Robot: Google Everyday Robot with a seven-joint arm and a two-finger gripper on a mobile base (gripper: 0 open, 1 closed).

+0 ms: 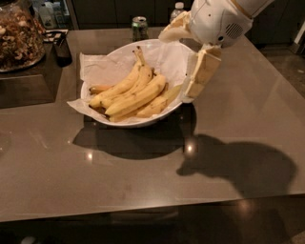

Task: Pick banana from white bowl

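Nearest the camera, the grey-brown table (71, 190) carries the dark shadow (243, 167) of the arm, cast in front of and to the right of the white bowl (143, 123). The bowl sits on the table, lined with crumpled white paper (95, 66) that spills over its left rim.

The bananas (136, 93) lie inside the bowl on the paper, side by side and flat. Their long axes run from the bowl's near-left to its far-right, and one dark-tipped stem (138, 51) pokes up toward the far rim.

The gripper (177, 65) hangs over the right side of the bowl. Its two fingers are spread wide and hold nothing. The lower finger (202, 71) slants down to the bowl's right rim; whether it touches cannot be told. The upper finger (174, 29) reaches over the far-right rim, clear of the bananas.

Beyond the bowl's far rim stands a drink can (139, 27). A water bottle (177, 9) stands farther back, to the can's right. Far left of the bowl are a small dark container (62, 47) and a glass jar of nuts (19, 38).
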